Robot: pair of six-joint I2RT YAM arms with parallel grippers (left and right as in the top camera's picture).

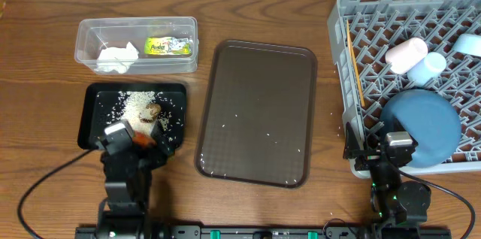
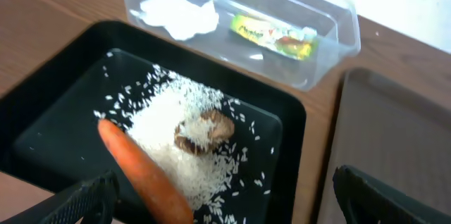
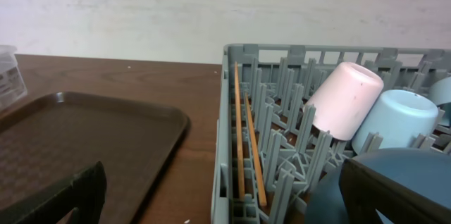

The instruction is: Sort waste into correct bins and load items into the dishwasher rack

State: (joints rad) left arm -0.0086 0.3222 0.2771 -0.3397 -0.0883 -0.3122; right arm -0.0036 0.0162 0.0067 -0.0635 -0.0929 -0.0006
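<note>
The black tray [image 1: 96, 111] holds white rice [image 1: 141, 105], a brown lump [image 1: 153, 110] and an orange carrot [image 1: 143, 140] at its near edge. My left gripper [image 1: 134, 146] hangs open over that edge; in the left wrist view the carrot [image 2: 144, 175] lies between the wide-apart fingers [image 2: 84, 199], untouched. The clear tub [image 1: 86, 36] holds a white tissue [image 1: 116, 57] and a green-yellow wrapper [image 1: 169, 46]. The grey rack [image 1: 338, 13] carries the blue plate [image 1: 425, 119], pink cup [image 1: 406, 53], pale-blue cup [image 1: 427, 68], bowl [image 1: 467, 43] and chopsticks [image 1: 355, 66]. My right gripper [image 1: 383, 147] stands open at its near-left corner, holding nothing.
A dark-brown serving tray [image 1: 255, 111] lies between the black tray and the rack, with a few stray rice grains on it. Bare wooden table runs along the back. In the right wrist view the rack wall [image 3: 225, 146] stands close in front, chopsticks [image 3: 239, 132] just inside it.
</note>
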